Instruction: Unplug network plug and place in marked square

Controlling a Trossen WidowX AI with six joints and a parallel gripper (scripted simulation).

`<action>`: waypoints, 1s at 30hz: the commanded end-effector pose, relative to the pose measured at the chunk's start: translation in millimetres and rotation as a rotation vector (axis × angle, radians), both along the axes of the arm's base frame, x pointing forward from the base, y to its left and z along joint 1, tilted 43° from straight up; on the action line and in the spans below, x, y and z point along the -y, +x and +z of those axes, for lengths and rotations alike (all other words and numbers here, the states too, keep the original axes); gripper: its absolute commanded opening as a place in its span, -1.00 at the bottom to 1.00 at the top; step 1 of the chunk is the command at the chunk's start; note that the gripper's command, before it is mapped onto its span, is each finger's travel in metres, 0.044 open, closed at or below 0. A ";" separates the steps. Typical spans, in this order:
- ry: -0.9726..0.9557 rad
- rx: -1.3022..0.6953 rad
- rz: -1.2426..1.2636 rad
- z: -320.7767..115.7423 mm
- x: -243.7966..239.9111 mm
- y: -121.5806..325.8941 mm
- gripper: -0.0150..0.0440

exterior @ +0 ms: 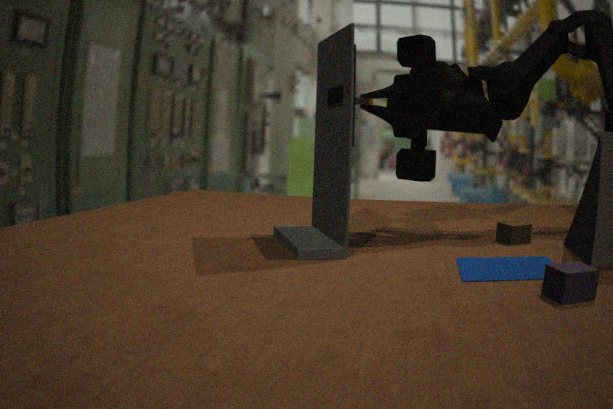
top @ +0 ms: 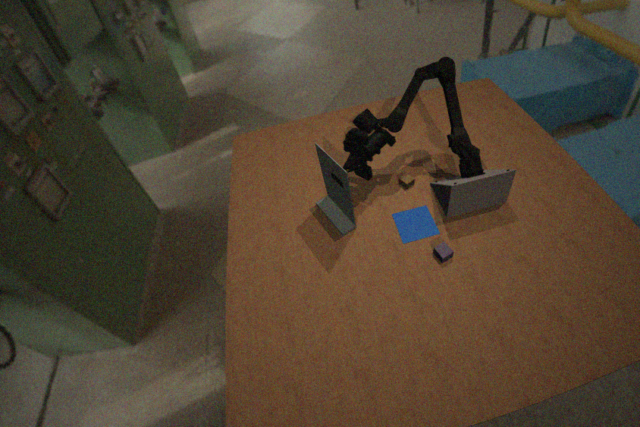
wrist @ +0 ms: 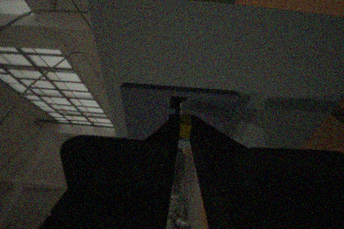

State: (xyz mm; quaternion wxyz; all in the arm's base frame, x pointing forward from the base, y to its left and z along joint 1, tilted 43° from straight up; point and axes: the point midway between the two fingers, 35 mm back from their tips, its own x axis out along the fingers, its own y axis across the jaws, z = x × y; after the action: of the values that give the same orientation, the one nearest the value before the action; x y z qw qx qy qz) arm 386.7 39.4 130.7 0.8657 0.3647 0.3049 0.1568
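Upright panel [top: 332, 181] [exterior: 332, 163] [wrist: 212, 43], directly before the hand [top: 359, 171] [exterior: 362, 102] [wrist: 183, 120]; hand, clenched on the plug [wrist: 185, 128]. Tabletop [top: 406, 331] [exterior: 256, 337]: blue square [top: 415, 224] [exterior: 503, 269], purple block [top: 443, 252] [exterior: 569, 282] near it.

A wood-like, matt surface with fine mottling is shown by the tabletop [top: 406, 320] [exterior: 306, 337], while a smooth, matt finish, metal or plastic being indistinguishable, is seen on the gray upright panel [top: 334, 181] [exterior: 332, 163] [wrist: 196, 47] and the flat blue square [top: 415, 224] [exterior: 503, 269].
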 end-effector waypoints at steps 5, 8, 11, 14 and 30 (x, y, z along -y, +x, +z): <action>-0.001 0.001 0.003 1.5 1.8 -5.2 -0.49; -0.001 0.001 0.003 2.0 2.4 -6.7 -0.49; -0.001 0.000 0.003 2.5 3.1 -8.2 -0.49; -0.001 0.000 0.003 3.0 3.7 -9.7 -0.49; -0.002 0.000 0.003 5.6 7.2 -17.8 -0.49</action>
State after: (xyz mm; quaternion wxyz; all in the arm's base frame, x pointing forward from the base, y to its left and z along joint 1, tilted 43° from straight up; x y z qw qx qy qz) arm 371.3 32.7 135.4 0.8655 0.3647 0.3056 0.1563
